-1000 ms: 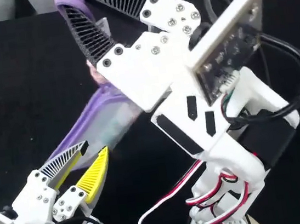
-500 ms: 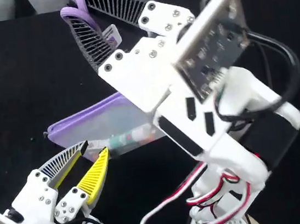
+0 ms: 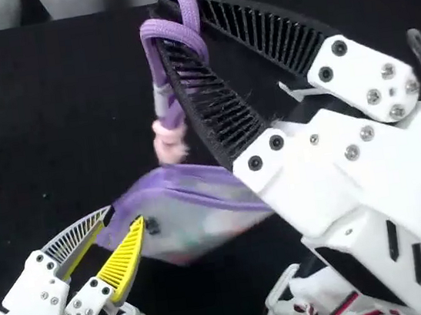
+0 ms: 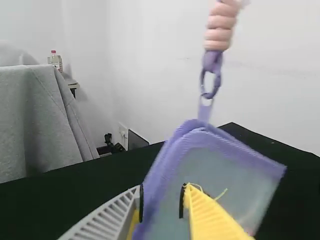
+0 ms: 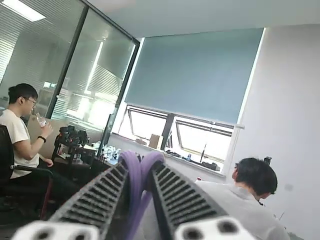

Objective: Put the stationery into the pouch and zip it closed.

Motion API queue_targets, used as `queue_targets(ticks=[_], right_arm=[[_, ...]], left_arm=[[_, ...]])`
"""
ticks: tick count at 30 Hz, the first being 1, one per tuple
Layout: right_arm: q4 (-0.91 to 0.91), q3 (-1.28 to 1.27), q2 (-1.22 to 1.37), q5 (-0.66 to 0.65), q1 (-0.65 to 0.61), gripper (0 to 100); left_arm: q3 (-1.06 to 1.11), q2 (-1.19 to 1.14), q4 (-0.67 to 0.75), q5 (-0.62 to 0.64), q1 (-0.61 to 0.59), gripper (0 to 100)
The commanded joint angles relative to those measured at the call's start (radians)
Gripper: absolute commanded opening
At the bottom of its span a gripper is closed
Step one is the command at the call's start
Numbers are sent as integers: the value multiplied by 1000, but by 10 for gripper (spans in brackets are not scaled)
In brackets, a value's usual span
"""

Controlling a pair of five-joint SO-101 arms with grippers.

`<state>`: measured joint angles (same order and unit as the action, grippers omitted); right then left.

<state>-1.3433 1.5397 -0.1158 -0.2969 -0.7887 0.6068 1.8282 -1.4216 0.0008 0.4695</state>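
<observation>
R tool point(image 5: 140, 172): clenched on the purple strap point(image 3: 157, 79), held high, far centre.
Pouch point(image 3: 194, 206): off the tabletop point(image 3: 34, 111), hanging under the strap w/ pink charm point(image 3: 169, 149); long axis runs approx. left–right.
L tool point(image 3: 124, 217): released, near-left, jaws either side of pouch's left end.
Key relation: L arm is nearer; pouch edge sits in its gap, so prob. it only needs to clamp.
Zip/contents: blurred, can't tell.
</observation>
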Motion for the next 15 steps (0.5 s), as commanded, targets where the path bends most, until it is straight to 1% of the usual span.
queue_targets(ticks=[1, 6, 10, 15], right_arm=[[37, -102, -87, 6, -11, 11], [31, -225, -163, 11, -11, 11], [32, -332, -216, 11, -14, 11], [38, -404, -249, 3, -80, 11]], left_arm=[[-38, -2, -5, -9, 2, 152], [-30, -2, -3, -20, 4, 152], [-28, -3, -5, -94, 10, 152], [15, -5, -6, -114, 12, 152]])
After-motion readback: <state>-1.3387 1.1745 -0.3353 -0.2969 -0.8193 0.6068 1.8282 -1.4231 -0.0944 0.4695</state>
